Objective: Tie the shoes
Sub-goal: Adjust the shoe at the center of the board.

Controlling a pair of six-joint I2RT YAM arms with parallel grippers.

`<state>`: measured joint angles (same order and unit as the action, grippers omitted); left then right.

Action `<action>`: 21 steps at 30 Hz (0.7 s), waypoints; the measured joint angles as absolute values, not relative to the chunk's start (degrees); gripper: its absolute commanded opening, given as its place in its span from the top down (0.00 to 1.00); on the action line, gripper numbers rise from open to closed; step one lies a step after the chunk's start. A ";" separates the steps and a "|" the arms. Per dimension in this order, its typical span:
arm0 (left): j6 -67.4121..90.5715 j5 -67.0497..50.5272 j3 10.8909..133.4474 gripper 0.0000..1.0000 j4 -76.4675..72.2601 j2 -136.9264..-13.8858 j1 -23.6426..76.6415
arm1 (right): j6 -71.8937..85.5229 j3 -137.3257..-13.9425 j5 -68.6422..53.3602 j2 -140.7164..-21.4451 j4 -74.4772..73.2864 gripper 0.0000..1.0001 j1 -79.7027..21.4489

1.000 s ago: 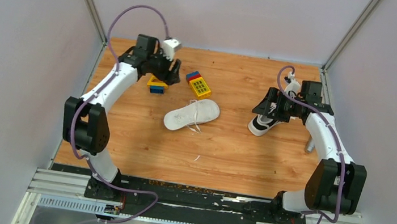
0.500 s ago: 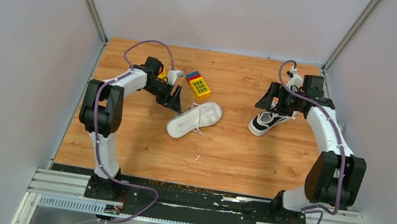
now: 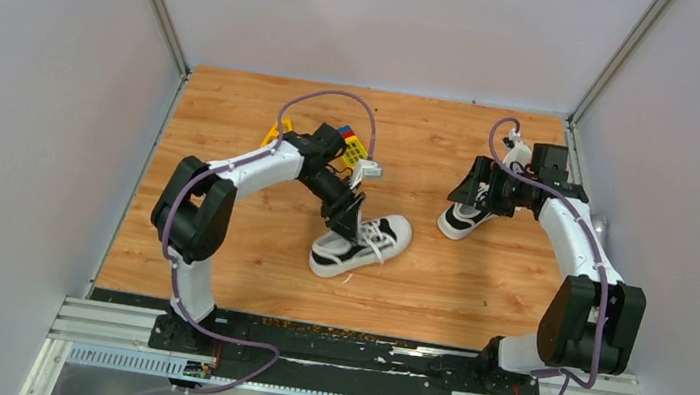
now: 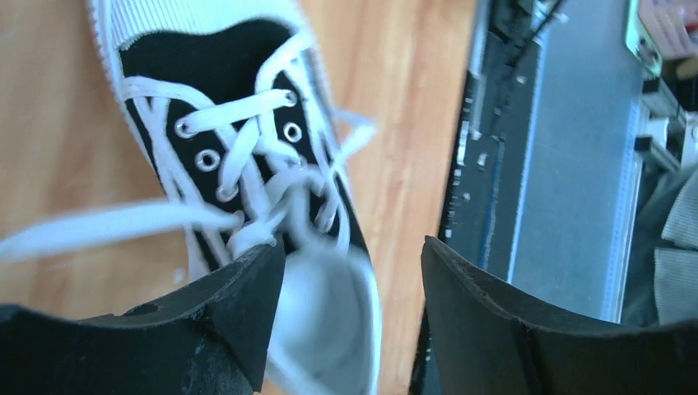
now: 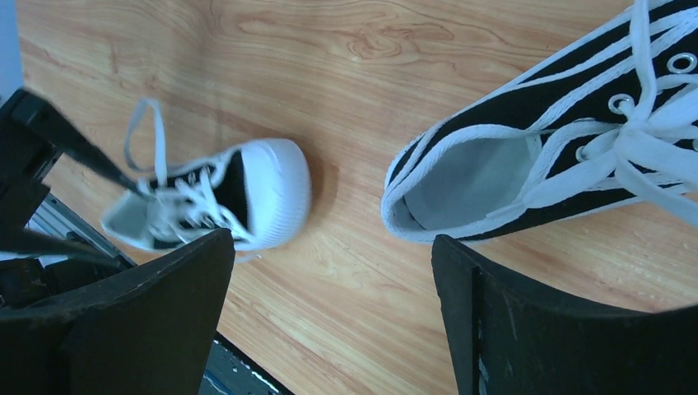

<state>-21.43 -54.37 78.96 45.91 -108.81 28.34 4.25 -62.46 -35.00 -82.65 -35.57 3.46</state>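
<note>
Two black canvas shoes with white soles and toe caps lie on the wooden table. One shoe (image 3: pixel 368 243) (image 4: pixel 239 156) stands upright mid-table, toe to the right, its white laces loose. My left gripper (image 3: pixel 344 221) (image 4: pixel 352 247) hangs open just over its heel end, which shows blurred between the fingers. The other shoe (image 3: pixel 464 220) (image 5: pixel 535 156) lies at the right, laces tied in a bow. My right gripper (image 3: pixel 479 187) (image 5: pixel 333 239) is open above bare wood beside that shoe's heel. The mid-table shoe (image 5: pixel 218 202) also shows in the right wrist view.
Colourful toy blocks (image 3: pixel 350 145) sit behind the left arm, and a yellow one (image 3: pixel 277 131) lies further left. A grey metal cylinder (image 3: pixel 603 228) stands at the right wall. Grey walls close in three sides. A black rail (image 3: pixel 348 343) runs along the near edge.
The left arm swung from the back left to mid-table. The mid-table shoe turned from sole-up to upright and slid nearer and to the right. The right arm barely moved.
</note>
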 measured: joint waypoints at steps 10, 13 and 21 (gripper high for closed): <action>-18.74 -47.35 76.58 0.28 42.00 -92.95 27.33 | 3.01 -57.76 -35.09 -80.53 -35.46 0.07 -3.42; -16.43 -41.06 75.31 0.29 38.68 -91.42 26.26 | 2.63 -54.37 -35.18 -80.51 -35.44 0.05 -8.05; -6.09 -39.03 61.95 0.29 33.43 -93.65 26.65 | 3.36 -51.46 -37.45 -87.61 -34.57 0.01 -15.66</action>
